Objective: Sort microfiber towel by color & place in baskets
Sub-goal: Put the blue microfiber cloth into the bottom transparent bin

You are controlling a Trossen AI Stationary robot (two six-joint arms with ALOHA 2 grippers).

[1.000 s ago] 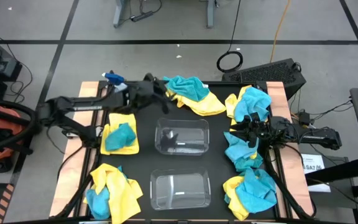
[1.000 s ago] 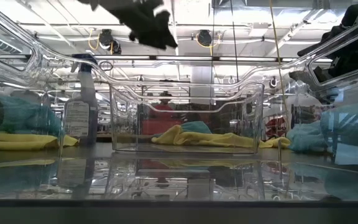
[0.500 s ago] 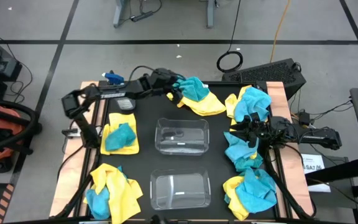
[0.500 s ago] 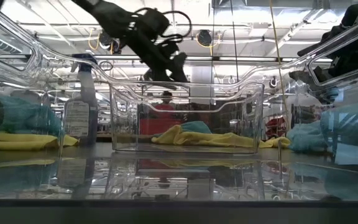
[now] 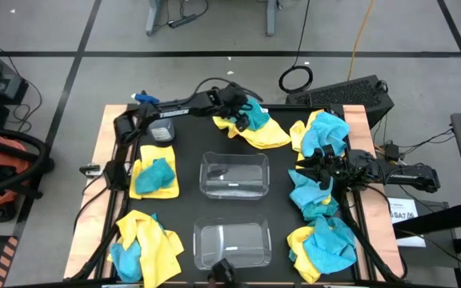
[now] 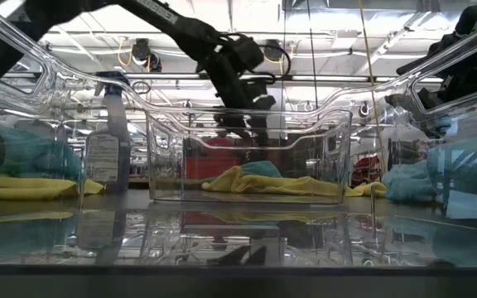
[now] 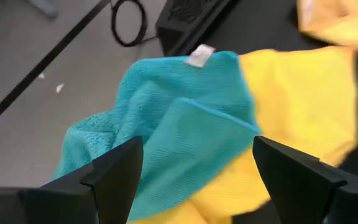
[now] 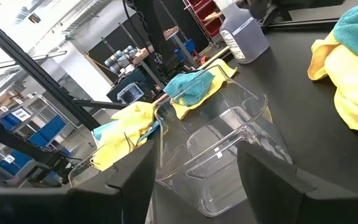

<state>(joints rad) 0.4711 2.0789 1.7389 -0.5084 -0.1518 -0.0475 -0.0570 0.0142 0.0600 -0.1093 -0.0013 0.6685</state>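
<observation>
My left gripper (image 5: pixel 243 120) hangs open over the far-centre pile, where a teal towel (image 7: pixel 179 124) lies on a yellow towel (image 7: pixel 297 106). In the left wrist view its fingers stand to either side of the teal cloth; the low view shows the left gripper (image 6: pixel 251 124) above the pile, clear of it. Two clear baskets (image 5: pixel 233 176) (image 5: pixel 232 244) stand in the table's middle, one behind the other. My right gripper (image 5: pixel 314 166) waits open at the right edge, above towels there.
Mixed teal and yellow towel piles lie at the left middle (image 5: pixel 154 176), near left (image 5: pixel 145 240), far right (image 5: pixel 322 132), right middle (image 5: pixel 309 196) and near right (image 5: pixel 322 244). A spray bottle (image 5: pixel 144 100) stands at the far left corner.
My left gripper has swung toward the table's right along the far edge, come down and tipped forward until it hangs over the far-centre teal towel. Its fingers have stayed open. No towel has moved.
</observation>
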